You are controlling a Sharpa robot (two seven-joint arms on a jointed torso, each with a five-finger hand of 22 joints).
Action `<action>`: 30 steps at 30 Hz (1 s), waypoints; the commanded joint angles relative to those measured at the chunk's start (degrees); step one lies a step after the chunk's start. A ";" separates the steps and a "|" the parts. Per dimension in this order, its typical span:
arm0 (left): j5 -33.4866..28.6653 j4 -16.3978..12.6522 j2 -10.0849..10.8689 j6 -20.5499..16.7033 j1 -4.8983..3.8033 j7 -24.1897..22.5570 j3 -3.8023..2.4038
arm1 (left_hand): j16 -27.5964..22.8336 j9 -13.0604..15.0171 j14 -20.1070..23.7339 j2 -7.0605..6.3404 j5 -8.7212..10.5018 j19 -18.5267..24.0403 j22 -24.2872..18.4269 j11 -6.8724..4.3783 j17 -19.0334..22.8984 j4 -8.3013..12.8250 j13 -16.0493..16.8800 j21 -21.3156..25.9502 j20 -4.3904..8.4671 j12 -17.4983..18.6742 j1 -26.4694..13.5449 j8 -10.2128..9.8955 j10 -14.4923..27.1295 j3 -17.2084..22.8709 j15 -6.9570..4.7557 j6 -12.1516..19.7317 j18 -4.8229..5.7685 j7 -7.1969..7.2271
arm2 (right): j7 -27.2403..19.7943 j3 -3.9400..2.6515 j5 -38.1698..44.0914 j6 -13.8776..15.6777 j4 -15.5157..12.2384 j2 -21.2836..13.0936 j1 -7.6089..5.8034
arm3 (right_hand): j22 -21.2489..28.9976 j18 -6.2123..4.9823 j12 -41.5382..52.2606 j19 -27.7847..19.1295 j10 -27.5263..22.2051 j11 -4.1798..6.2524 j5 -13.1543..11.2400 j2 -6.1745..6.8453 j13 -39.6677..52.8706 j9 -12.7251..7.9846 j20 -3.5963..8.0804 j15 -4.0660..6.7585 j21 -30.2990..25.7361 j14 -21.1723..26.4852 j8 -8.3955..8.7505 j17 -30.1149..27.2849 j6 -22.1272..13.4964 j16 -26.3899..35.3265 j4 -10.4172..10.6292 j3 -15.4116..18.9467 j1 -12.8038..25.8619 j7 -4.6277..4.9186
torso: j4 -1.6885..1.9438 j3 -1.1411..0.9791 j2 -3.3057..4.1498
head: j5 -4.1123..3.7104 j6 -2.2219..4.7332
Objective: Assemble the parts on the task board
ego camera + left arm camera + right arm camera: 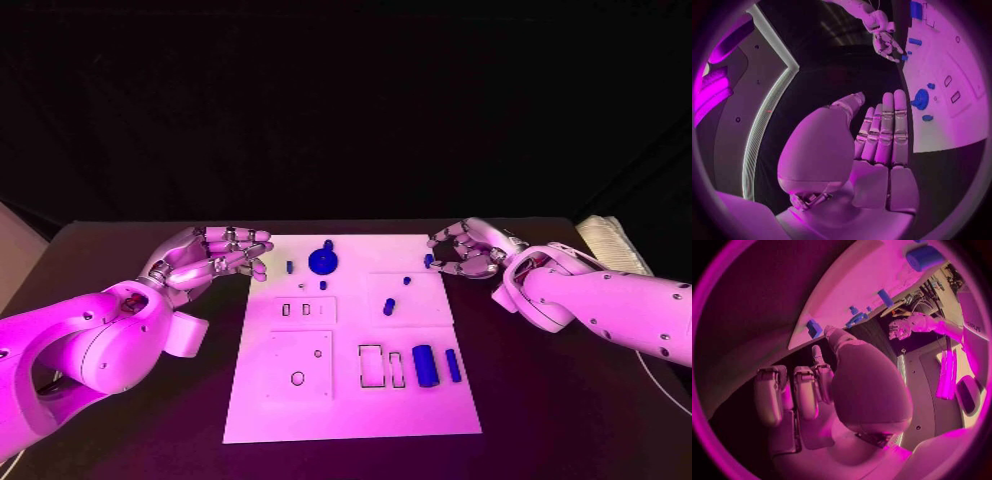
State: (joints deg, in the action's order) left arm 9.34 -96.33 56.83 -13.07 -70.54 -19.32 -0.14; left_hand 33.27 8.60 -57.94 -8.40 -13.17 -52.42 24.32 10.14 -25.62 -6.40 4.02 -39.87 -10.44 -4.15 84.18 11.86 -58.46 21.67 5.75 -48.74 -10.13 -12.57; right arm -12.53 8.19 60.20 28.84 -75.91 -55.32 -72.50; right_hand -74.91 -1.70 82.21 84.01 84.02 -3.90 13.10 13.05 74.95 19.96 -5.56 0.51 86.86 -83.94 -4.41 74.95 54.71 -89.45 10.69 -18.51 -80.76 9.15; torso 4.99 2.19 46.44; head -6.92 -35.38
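Observation:
The white task board (346, 410) lies in the middle of the table. A round blue part (325, 262) stands near its far edge, with small blue parts around it. A thick blue cylinder (424, 365) and a thin blue bar (453, 365) lie near the board's right side. My left hand (216, 255) hovers at the board's far left corner; in the left wrist view its fingers (889, 130) are straight and hold nothing. My right hand (469, 250) is at the far right edge with fingers curled in, its thumb tip beside a small blue part (814, 329); contact is unclear.
Several recesses and slots (371, 365) are cut into the board's near half. A pale folded thing (613, 240) lies at the table's far right corner. The black table (562, 420) extends on both sides of the board.

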 commanded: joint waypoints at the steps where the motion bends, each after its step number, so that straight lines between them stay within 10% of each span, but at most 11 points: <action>1: 0.24 -0.05 -0.16 1.22 -0.01 -0.70 -0.02 | 0.31 0.07 0.29 -0.26 0.06 0.48 0.05 -0.08 -0.01 -0.04 0.07 -0.30 -0.08 -0.16 -0.44 -0.36 0.39 0.23 -0.09 0.45 -0.24 -1.42 | -0.43 -0.01 -0.34 -1.08 0.53 0.50 0.07 | -11.96 0.73 -0.08 4.34 0.80 -0.30 0.20 0.38 9.55 -0.06 -0.23 -0.43 0.05 -5.90 0.16 14.37 0.15 -0.28 0.15 0.07 0.19 0.01 | 0.13 0.09 0.01 | 0.02 -0.03; 30: 0.30 0.25 0.02 1.23 0.00 -0.58 -0.01 | 0.41 0.10 0.34 -0.30 0.09 0.61 0.16 -0.07 0.00 0.05 0.09 -0.50 -0.11 -0.24 -0.42 -0.33 0.44 0.32 -0.08 0.47 -0.25 -1.43 | 0.91 -0.03 0.96 -2.08 2.75 1.91 1.32 | -12.14 0.78 0.32 4.43 1.09 -0.16 0.14 -0.57 9.83 0.08 -0.14 -0.32 0.21 -5.93 -0.41 14.49 1.25 -0.33 0.07 -1.14 -0.41 -0.13 | -0.07 -0.06 0.04 | 0.45 -0.36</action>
State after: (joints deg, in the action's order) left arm 9.37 -96.04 56.91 -12.95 -70.54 -19.30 -0.13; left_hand 33.50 8.66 -57.94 -8.40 -13.17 -52.21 24.43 10.14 -25.62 -6.40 4.02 -40.17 -10.65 -4.15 84.18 11.86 -58.46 21.67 5.75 -48.54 -10.13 -12.37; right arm -11.90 8.13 60.43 27.64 -73.21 -53.45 -71.26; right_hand -74.94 -1.70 82.21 84.01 84.02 -3.90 13.11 12.74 74.93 19.96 -5.56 0.51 86.86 -83.94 -4.64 74.93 55.58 -89.45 10.68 -19.32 -81.07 8.90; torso 4.94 2.11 46.41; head -6.44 -35.74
